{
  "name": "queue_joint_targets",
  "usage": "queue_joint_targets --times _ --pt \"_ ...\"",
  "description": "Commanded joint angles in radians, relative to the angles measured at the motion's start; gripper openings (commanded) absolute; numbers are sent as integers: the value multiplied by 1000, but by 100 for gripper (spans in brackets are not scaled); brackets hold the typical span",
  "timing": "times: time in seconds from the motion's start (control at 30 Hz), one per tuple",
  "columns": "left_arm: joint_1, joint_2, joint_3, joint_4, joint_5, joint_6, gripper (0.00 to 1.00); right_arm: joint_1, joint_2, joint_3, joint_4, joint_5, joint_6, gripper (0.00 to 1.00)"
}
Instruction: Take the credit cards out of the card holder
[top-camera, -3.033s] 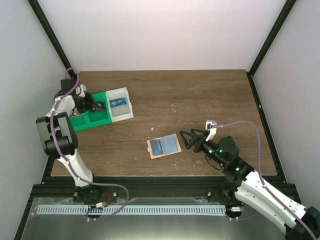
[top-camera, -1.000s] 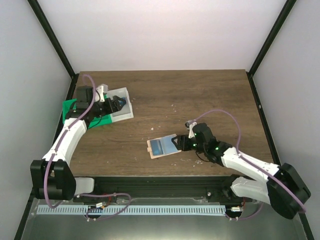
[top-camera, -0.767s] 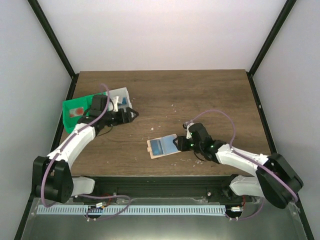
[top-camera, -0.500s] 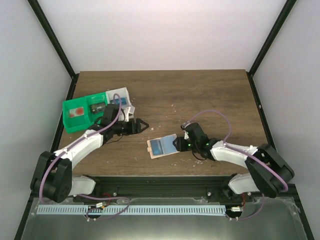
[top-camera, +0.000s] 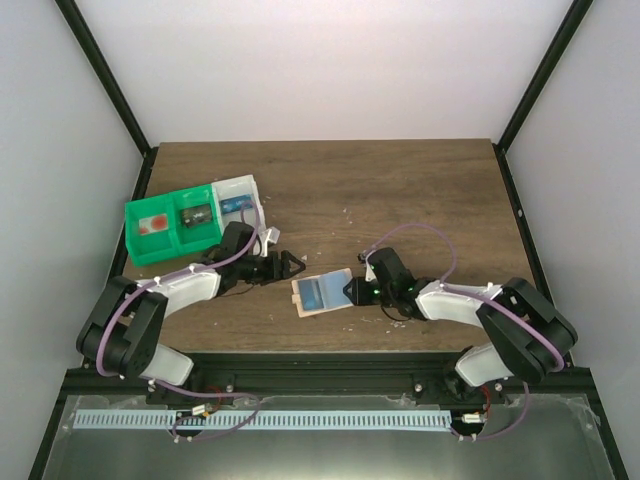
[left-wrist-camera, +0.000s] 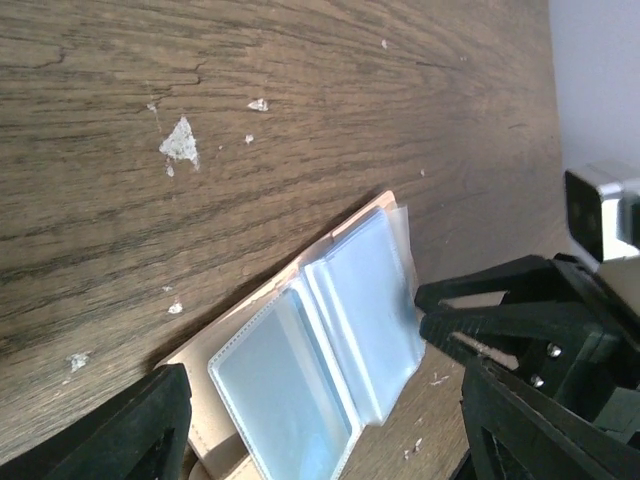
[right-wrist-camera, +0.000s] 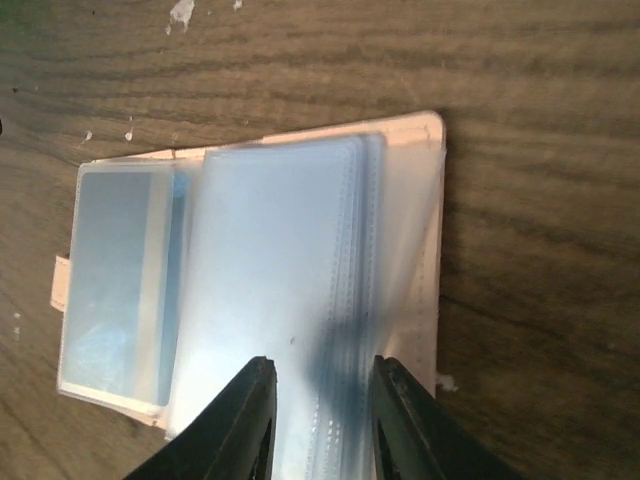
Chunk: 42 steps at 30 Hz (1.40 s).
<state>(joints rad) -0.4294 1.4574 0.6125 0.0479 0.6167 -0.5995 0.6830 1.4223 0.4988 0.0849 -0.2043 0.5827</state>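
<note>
Clearly mid-approach on the card holder (top-camera: 322, 293), lying spread open on the table (top-camera: 400, 190) near the front edge, between the two arms. Can make out a tan cover with clear plastic pockets fanned over it, and bluish credit cards (right-wrist-camera: 118, 262) showing through the pockets, others already out in the bins.

Reaching in from the right with the right claw (top-camera: 354, 291), fingers only a little apart and set over the free edge of the pockets, likely to keep the holder steady. Cannot tell whether anything is truly pinched.

Facing it from the other side with the left claw (top-camera: 296, 262), fingers spread wide and just short of the holder's tab end, presumably ready to close on a card once the holder is held down.

Further back, beside the left arm, a green bin (top-camera: 130, 230) and a white bin (top-camera: 258, 205), probably meant for what gets taken out.
</note>
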Motion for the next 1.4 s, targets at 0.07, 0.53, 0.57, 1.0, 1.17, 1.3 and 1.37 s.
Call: queue_joint_targets --times 0.07,0.53,0.57,1.0,1.17,1.3,1.37 --pt "-5 30 -20 77 24 -4 71 1 26 -37 83 -106 48 23" --pt "-5 72 -38 95 36 -13 63 31 19 -85 149 -171 102 17" --pt "-6 76 -41 100 31 -13 63 30 21 -87 151 -171 102 17" --pt "-6 121 -78 206 90 -33 61 32 7 -102 159 -170 104 17" --pt "-9 140 -86 228 107 -49 61 32 -13 -118 170 -167 113 18" --pt "-12 139 -85 237 113 -58 61 32 -19 -126 175 -160 115 17" --pt "-16 132 -89 252 122 -73 61 32 -16 -126 179 -160 115 18"
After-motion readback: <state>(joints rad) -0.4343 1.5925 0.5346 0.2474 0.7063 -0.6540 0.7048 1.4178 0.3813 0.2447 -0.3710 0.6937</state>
